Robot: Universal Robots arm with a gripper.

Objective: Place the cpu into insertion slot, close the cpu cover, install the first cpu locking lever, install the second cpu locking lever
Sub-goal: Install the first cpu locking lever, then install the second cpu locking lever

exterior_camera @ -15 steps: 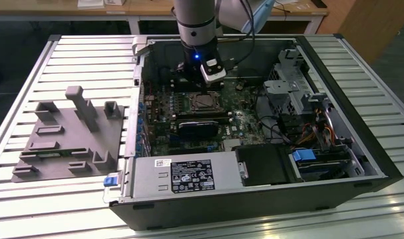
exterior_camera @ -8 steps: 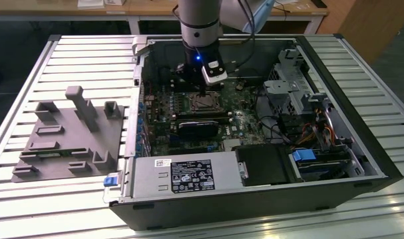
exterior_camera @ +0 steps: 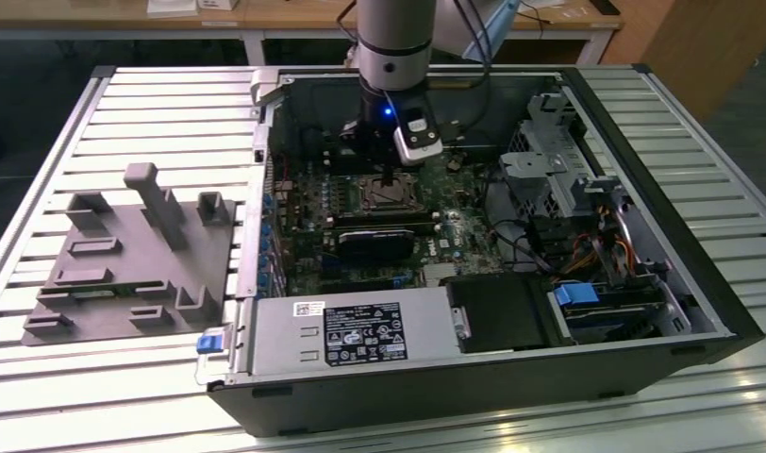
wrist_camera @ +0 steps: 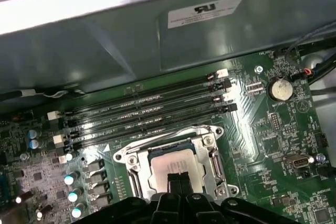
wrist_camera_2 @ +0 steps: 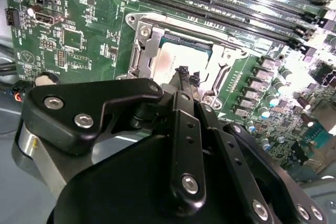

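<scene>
A grey power-supply box [exterior_camera: 352,332] lies inside the open computer case [exterior_camera: 685,236]. A grey fixture tray [exterior_camera: 131,260] sits beside that case, on its exterior-view left.

Pretty tight around the socket [wrist_camera: 176,169]: memory slots [wrist_camera: 152,111] running along one side, a row of capacitors [wrist_camera: 71,195] crowding another, black heatsink block [exterior_camera: 380,243] sitting just beside it in the exterior view. Open straight down from above though, with the gripper [wrist_camera_2: 187,75] hanging right over the chip [wrist_camera: 176,167]. Boxed in further out by case walls [exterior_camera: 267,142], drive cage [exterior_camera: 553,170] and power supply [exterior_camera: 352,330].
</scene>
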